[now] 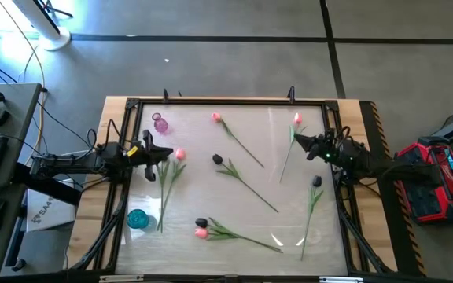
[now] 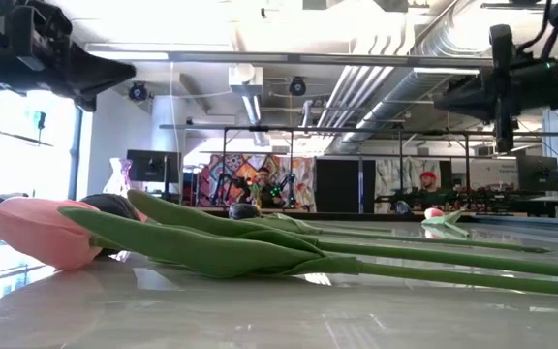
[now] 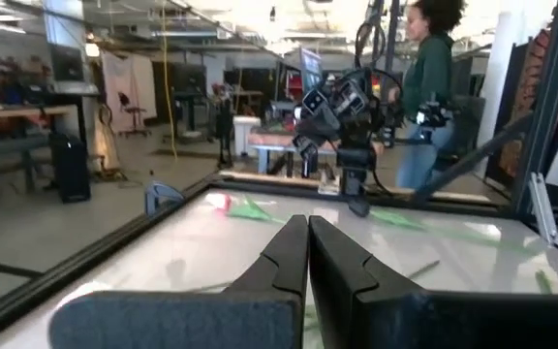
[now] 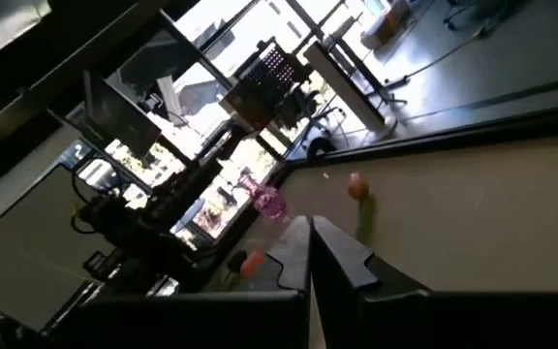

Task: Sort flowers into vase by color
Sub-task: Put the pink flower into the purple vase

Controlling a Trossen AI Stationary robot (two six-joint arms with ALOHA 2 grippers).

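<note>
Left gripper (image 1: 166, 154) — seemingly beside pink tulip (image 1: 179, 155)

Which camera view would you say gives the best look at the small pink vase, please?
The high view: the pink vase stands unobstructed near the table's far left corner, its position plain among the flowers. The right wrist view shows it small and distant beyond the shut right gripper. The low and left wrist views do not clearly show it.

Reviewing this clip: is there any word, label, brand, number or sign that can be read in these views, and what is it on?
No text reads clearly in any view.
White sheet at the high view's left: dark lettering, too blurred to read.
Red case at the high view's right: small pale marks, too small to read.
Colourful wall hangings far back in the low view: no legible words.
</note>
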